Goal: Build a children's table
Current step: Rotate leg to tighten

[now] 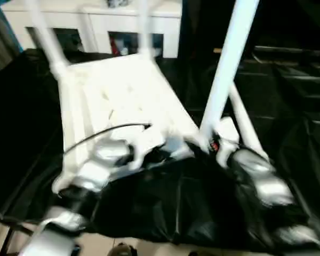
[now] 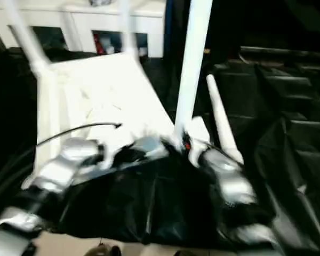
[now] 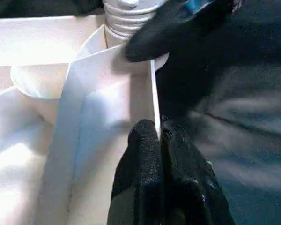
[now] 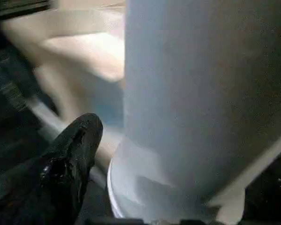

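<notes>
The white tabletop (image 1: 122, 96) lies upside down on a black sheet. Three white legs stand in its corner sockets: far left (image 1: 45, 37), far right (image 1: 144, 26) and near right (image 1: 226, 69). Another leg (image 1: 245, 125) lies loose beside the near-right corner. My left gripper (image 3: 159, 154) is shut on the thin rim wall at the tabletop's near edge. My right gripper (image 1: 216, 144) stands open at the base of the near-right leg (image 4: 201, 93). One of its fingers (image 4: 70, 159) is a little apart from the tube, and the other is hidden.
A white cabinet (image 1: 96, 21) with glass-fronted compartments stands behind the tabletop. The black sheet (image 1: 176, 202) is crumpled between my arms and spreads to the right. A black cable (image 1: 106, 130) arcs over my left forearm. Pale floor (image 1: 112, 246) shows below the sheet's front edge.
</notes>
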